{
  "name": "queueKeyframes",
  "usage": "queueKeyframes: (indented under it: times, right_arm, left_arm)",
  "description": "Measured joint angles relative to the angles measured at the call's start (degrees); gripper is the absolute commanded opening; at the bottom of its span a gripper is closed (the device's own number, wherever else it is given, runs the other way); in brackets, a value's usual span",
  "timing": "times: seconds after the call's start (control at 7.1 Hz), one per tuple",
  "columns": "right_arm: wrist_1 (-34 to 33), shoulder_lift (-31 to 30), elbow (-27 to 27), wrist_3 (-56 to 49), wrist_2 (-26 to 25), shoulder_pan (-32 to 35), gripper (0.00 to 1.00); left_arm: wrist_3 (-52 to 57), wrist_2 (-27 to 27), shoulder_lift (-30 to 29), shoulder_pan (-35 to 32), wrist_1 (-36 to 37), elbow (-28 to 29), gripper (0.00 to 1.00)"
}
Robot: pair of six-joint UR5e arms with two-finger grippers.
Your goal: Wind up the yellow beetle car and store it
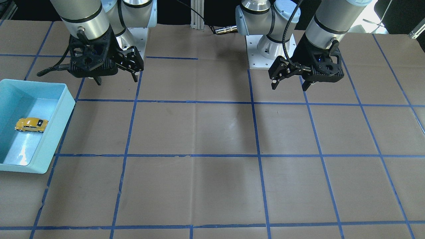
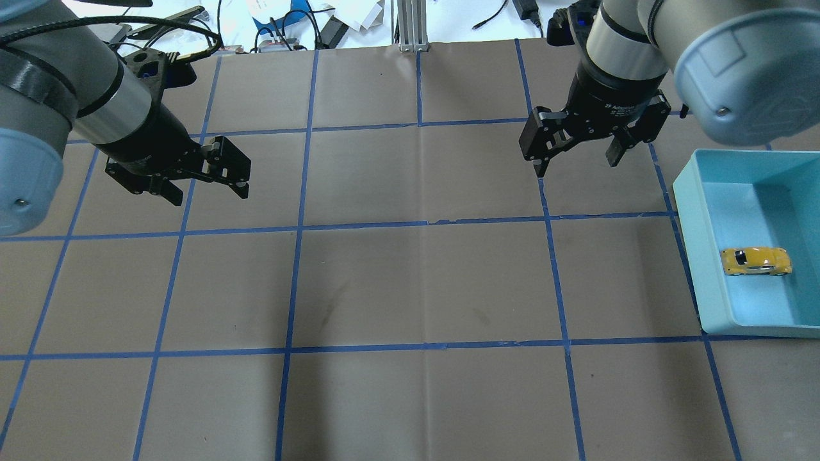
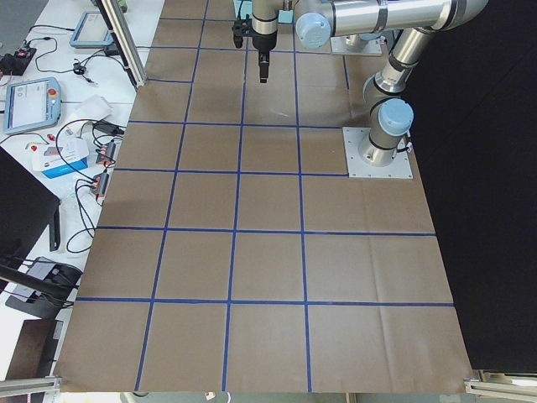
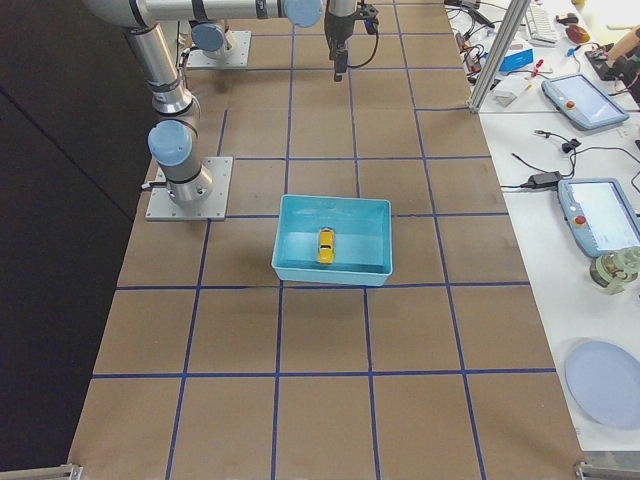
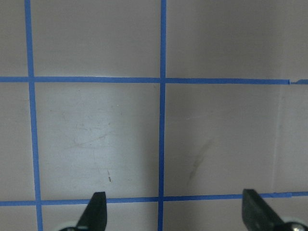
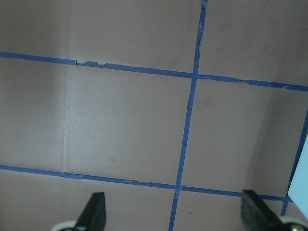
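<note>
The yellow beetle car [image 2: 756, 261] [image 1: 31, 124] [image 4: 325, 246] lies on the floor of a light blue bin [image 2: 688, 243] [image 1: 63, 113] [image 4: 330, 272] at the table's right end. My right gripper [image 2: 576, 165] [image 1: 117, 80] hangs open and empty above the table, inboard of the bin and clear of the car. My left gripper [image 2: 208, 195] [image 1: 289, 87] also stands open with nothing in it, over the left half of the table. Both wrist views show spread fingertips [image 5: 98, 204] [image 6: 96, 204] over brown paper, the right one also a corner of the bin.
Brown paper with a blue tape grid covers the table [image 2: 410, 282]. Both arm bases [image 1: 270, 49] stand at the robot's edge. A corner of the bin [image 6: 301, 187] shows in the right wrist view. Cables, tablets and a plate lie on side benches [image 4: 590, 200].
</note>
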Motion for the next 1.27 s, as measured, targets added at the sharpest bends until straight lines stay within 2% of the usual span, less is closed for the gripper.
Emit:
queueKeyframes:
  times: [1.27]
  right_arm:
    - [-0.33, 0.10, 0.31, -0.06, 0.16, 0.00, 1.00]
  left_arm:
    - [0.89, 0.22, 0.16, 0.02, -0.14, 0.02, 1.00]
